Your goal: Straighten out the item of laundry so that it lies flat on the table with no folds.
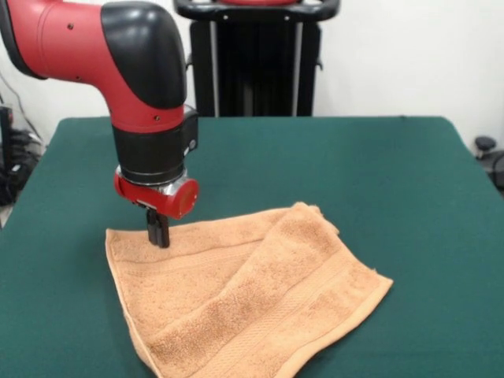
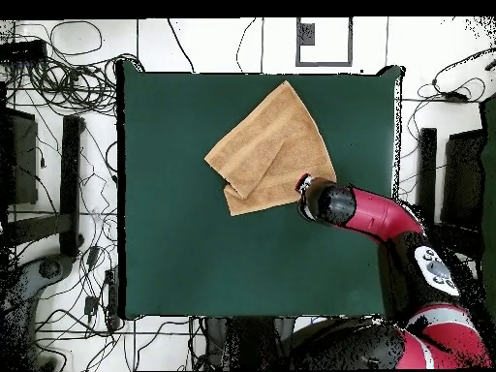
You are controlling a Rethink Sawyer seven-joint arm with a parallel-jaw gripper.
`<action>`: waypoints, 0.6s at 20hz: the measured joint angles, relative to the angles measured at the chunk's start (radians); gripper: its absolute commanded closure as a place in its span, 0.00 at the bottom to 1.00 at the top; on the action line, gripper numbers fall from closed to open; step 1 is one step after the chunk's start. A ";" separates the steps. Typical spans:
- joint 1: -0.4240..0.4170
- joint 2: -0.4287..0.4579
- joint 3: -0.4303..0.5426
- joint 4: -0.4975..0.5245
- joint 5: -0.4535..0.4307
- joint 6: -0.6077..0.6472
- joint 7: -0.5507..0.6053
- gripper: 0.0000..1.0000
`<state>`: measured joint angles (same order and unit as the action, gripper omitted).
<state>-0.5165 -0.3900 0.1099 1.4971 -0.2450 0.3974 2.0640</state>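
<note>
The orange-tan terry-cloth towel [image 1: 244, 295] lies on the dark green felt table [image 1: 378, 173], still folded over itself, so flattening remains. The black gripper [image 1: 158, 234], fingers together, presses down on the towel near its corner.

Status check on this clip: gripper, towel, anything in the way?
Gripper shut, down on towel corner. Towel folded over itself, not flat. Table otherwise unobstructed.
</note>
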 measured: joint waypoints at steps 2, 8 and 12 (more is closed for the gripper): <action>0.004 0.003 -0.006 -0.004 0.008 0.004 0.000 1.00; 0.025 0.012 -0.033 -0.021 0.054 0.026 0.000 1.00; 0.040 0.018 -0.052 -0.028 0.082 0.033 0.000 1.00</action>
<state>-0.4766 -0.3719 0.0574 1.4689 -0.1632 0.4308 2.0640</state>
